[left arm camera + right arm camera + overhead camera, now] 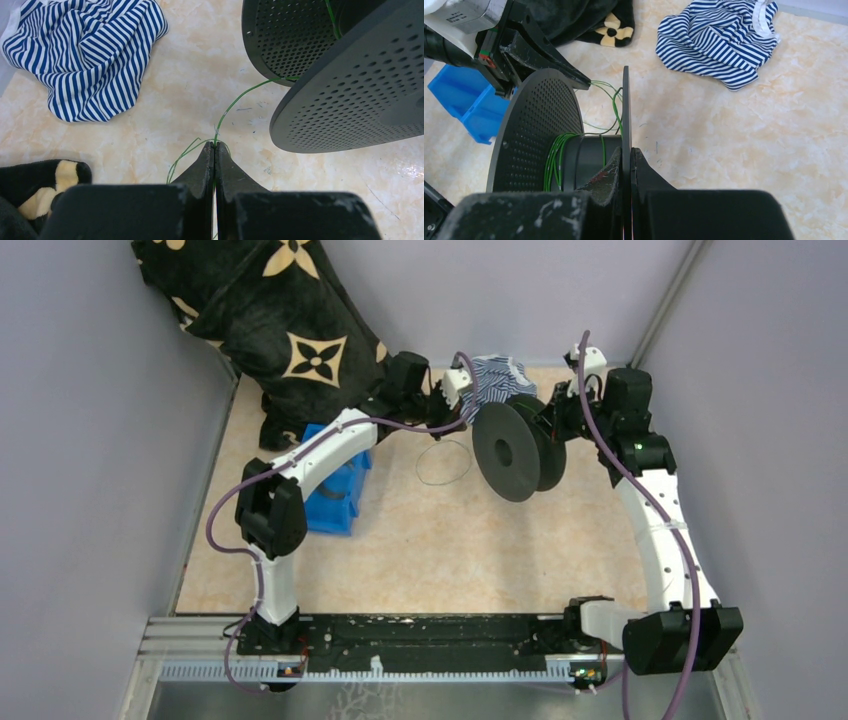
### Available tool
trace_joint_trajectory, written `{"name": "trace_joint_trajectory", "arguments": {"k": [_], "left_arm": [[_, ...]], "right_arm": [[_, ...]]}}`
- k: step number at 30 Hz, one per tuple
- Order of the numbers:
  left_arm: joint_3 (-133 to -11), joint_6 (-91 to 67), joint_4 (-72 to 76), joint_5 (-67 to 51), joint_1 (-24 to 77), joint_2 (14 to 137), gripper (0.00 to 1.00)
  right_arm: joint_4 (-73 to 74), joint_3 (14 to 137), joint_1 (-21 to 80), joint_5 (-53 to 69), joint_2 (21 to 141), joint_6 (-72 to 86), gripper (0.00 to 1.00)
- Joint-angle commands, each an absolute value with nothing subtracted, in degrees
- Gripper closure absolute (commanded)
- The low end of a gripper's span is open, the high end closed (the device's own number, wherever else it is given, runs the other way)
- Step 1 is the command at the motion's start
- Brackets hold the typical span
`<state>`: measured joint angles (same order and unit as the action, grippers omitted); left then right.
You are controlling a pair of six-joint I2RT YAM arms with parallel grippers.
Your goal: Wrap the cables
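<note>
Cables point(443, 462): thin green wire, limp. Several loose turns wound round the spool point(584, 155) hub; one curved strand leading down off it; the rest hanging as an open loop from my left gripper, above the table point(420, 550), toward the far edge, mid-width.

No writing, label, brand name or number can be read in any of the three views. The only sign-like marks are the cream four-petal flower shapes (one of them set inside a diamond outline) printed on the black cloth point(262, 315) at the far left corner of the tabletop. No letters can be made out among them.
</note>
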<state>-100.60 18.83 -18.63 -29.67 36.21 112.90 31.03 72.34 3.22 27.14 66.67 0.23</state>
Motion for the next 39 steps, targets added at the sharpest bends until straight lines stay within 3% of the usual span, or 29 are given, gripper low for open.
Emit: {"name": "trace_joint_trajectory", "arguments": {"k": [1,39], "left_arm": [[-99.3,18.3,-17.1,-31.1,35.8,109.9,1.00],[-97.9,18.0,-16.4,-32.5,35.8,109.4,1.00]], "right_arm": [[24.5,72.7,3.3,28.7,63.9,1.9,1.00],[24.6,72.9,3.3,29.3,63.6,2.4,1.00]]}}
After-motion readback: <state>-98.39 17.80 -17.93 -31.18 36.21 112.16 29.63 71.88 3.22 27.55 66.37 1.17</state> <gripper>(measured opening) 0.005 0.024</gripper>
